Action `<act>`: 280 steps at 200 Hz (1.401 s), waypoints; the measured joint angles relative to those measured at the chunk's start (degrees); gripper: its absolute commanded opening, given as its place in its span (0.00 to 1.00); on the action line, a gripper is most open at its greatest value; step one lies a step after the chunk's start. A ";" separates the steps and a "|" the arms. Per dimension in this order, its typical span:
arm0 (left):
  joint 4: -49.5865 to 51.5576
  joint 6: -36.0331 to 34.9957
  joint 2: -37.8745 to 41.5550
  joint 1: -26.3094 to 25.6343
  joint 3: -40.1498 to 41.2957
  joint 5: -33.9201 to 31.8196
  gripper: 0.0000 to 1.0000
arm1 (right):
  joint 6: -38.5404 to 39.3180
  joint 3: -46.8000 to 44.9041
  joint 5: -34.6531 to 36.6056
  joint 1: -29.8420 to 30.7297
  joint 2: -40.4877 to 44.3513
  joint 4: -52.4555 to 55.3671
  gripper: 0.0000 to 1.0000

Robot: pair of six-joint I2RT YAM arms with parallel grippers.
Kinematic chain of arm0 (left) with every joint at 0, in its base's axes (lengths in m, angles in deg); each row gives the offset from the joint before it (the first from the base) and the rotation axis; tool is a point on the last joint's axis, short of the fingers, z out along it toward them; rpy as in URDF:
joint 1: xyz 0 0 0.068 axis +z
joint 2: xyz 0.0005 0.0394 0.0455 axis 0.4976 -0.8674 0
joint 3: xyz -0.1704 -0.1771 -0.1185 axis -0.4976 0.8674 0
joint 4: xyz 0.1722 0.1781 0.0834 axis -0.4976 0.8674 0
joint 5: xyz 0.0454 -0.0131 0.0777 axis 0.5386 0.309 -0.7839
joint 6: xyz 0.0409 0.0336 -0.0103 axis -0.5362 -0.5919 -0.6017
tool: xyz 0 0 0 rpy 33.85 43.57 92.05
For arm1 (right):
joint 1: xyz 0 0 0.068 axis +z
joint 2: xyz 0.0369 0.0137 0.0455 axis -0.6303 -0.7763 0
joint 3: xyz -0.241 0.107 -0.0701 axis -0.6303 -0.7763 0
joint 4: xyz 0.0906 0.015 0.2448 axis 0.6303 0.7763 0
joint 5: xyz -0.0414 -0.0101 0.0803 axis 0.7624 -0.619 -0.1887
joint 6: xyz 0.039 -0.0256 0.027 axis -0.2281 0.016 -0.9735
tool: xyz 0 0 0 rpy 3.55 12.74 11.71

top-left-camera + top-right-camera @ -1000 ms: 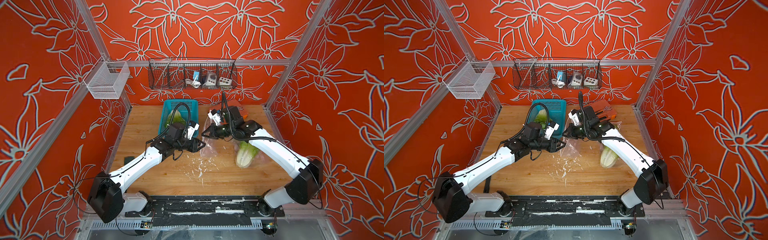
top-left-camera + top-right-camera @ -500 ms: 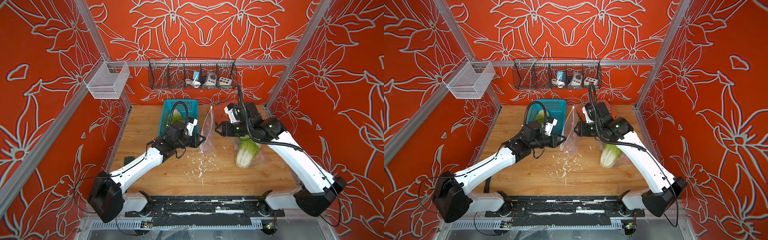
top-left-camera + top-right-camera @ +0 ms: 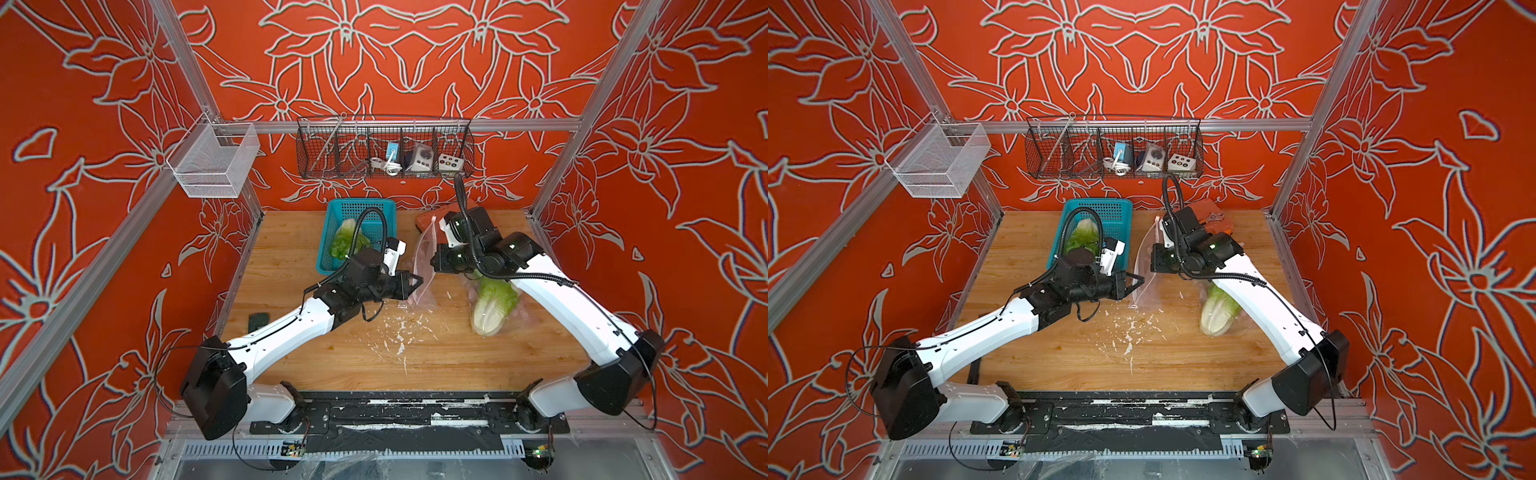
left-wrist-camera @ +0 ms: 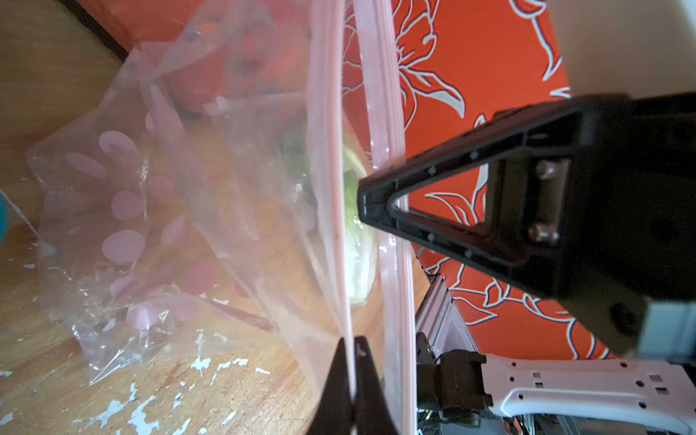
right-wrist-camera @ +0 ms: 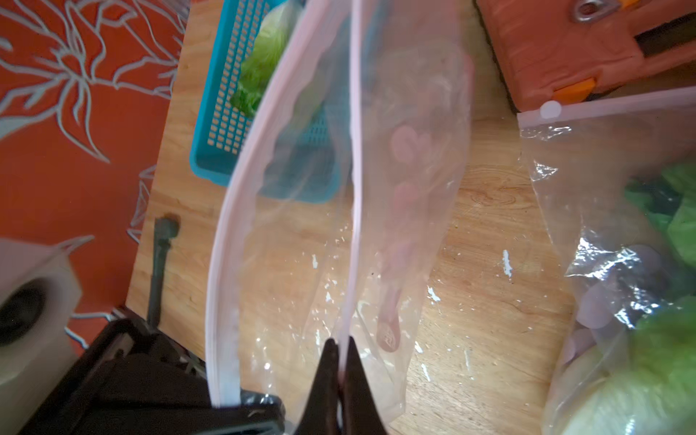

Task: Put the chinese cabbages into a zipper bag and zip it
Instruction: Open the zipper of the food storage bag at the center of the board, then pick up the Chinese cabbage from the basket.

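A zipper bag [image 3: 424, 249] is held open at mid-table, one lip pinched in the tightly closed left gripper [image 3: 417, 282] and the other in the right gripper [image 3: 432, 264], while one chinese cabbage [image 3: 492, 305] lies already bagged on the right, a second cabbage [image 3: 347, 243] is left in the far teal basket [image 3: 361, 206], and zipping is judged not yet done.

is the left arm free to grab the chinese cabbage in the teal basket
Probably not yet: the left claw is shut on one lip of the zipper bag. The chinese cabbage lies uncovered in the teal basket, likely reachable after letting go.
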 measured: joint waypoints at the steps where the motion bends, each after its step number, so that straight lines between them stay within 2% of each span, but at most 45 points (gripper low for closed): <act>1: -0.04 0.09 0.04 0.00 -0.07 -0.02 0.05 | 0.17 0.00 0.31 0.00 0.15 0.04 0.00; 37: 0.52 1.40 -0.57 -0.46 -4.57 -1.90 0.07 | 6.01 2.49 4.98 -0.37 4.22 5.31 0.00; 73: 0.59 1.70 -3.93 -1.18 -8.15 -3.67 0.07 | 12.52 11.78 10.84 -0.37 6.27 14.64 0.00; 104: -1.05 3.78 -7.04 -1.22 -8.13 -1.25 0.09 | 16.06 19.78 12.26 0.37 5.77 22.25 0.00; 139: -3.50 6.05 -7.87 -1.53 -6.40 3.28 0.10 | 15.34 19.12 6.47 2.23 4.81 21.53 0.00; 177: -3.28 6.19 -2.75 -1.03 3.04 1.70 0.12 | 13.09 11.08 0.00 2.54 -0.28 14.45 0.00; 216: 1.66 4.15 3.23 4.87 13.46 -2.91 0.13 | 10.86 6.38 -5.86 2.51 -5.66 7.82 0.00; 238: 5.40 2.51 5.66 8.24 16.04 -5.68 0.14 | 9.66 5.55 -8.41 2.51 -6.19 4.63 0.00; 260: 7.67 0.55 6.78 9.38 15.23 -6.49 0.21 | 7.13 4.00 -12.17 2.54 -6.34 0.79 0.00; 280: 11.65 -2.69 7.04 11.50 11.65 -6.58 0.34 | 5.05 3.17 -14.69 2.58 -7.10 -2.10 0.00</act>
